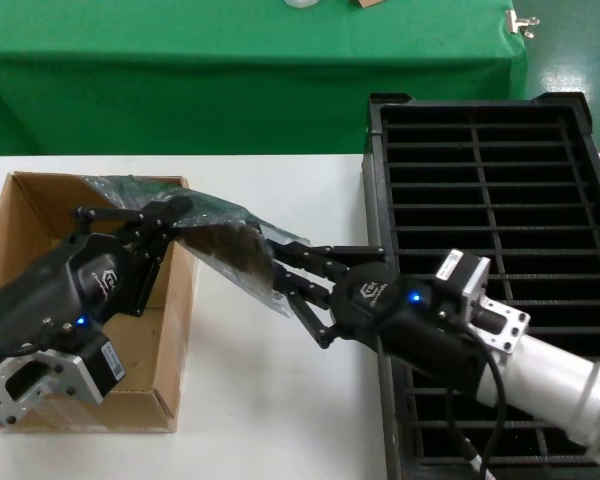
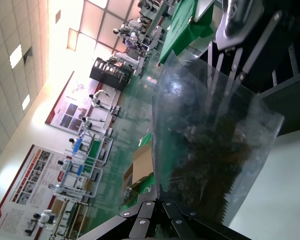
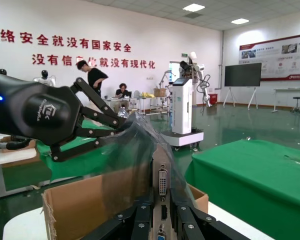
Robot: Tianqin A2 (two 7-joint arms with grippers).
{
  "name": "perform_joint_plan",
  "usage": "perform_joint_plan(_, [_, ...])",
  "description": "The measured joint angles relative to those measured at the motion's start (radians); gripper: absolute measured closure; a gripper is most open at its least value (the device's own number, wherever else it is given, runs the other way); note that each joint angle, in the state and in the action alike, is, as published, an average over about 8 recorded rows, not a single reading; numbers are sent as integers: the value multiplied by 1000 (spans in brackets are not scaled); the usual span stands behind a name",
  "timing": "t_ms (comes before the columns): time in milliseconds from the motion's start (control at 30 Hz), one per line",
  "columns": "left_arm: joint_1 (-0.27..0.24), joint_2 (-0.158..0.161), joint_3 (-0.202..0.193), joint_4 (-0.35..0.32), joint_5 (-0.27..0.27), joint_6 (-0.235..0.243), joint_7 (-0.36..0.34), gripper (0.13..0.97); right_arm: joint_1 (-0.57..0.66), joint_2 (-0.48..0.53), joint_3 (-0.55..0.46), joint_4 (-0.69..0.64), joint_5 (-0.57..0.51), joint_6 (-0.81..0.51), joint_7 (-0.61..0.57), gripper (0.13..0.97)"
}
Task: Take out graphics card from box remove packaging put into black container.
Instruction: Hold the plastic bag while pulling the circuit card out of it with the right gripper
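Observation:
The graphics card (image 1: 236,252) shows dark inside the crinkled translucent packaging (image 1: 215,212), held in the air between the box (image 1: 20,235) and the black container (image 1: 375,150). My left gripper (image 1: 180,212) is shut on the bag's far end above the box's right wall. My right gripper (image 1: 273,268) is shut on the card's silver port bracket at the bag's other end. In the right wrist view the bracket (image 3: 162,175) stands clamped between the right gripper (image 3: 162,196), with the bag (image 3: 135,150) draped behind it. The left wrist view has the left gripper (image 2: 161,189) pinching the bag's (image 2: 210,140) edge.
The box and the slotted container rest on a white table (image 1: 270,400). The container takes up the right side, under my right arm. A green-draped table (image 1: 230,70) runs along the back, with a small metal clip (image 1: 523,22) at its right end.

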Motion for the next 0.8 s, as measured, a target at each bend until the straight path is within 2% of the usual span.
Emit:
perform_joint_plan(467, [0,0,0,0,0,0,0,958,-72,121,24,157,-18,21,71,908])
perform_joint_plan(633, [0,0,0,0,0,0,0,958,-116,231,52,262,-36,27,139,908])
perform_joint_plan(800, [0,0,0,0,0,0,0,958,-161,382,119,381,-62,38,232,908])
